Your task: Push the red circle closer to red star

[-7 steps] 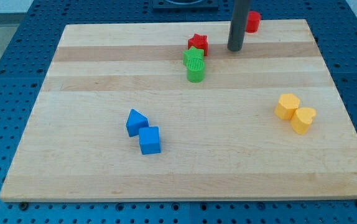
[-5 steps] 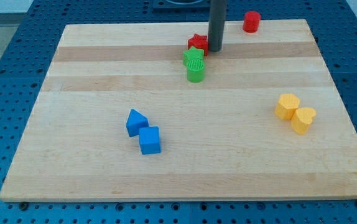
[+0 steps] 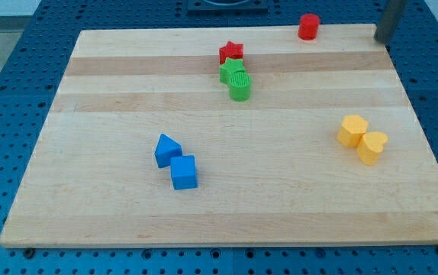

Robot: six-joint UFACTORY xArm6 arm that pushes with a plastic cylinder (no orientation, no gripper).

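Tip (image 3: 384, 40) has swung from beside the red star (image 3: 231, 52) to the desk's (image 3: 112, 153) top-right corner, seemingly right of the red circle (image 3: 308, 27); no pincer fitted.

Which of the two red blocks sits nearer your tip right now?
The red circle, alone at the board's top edge. My tip is off to its right at the board's corner; the red star lies farther left, touching the green blocks.

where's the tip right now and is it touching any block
My tip: at the view's top right corner, right of the red circle, touching no block.
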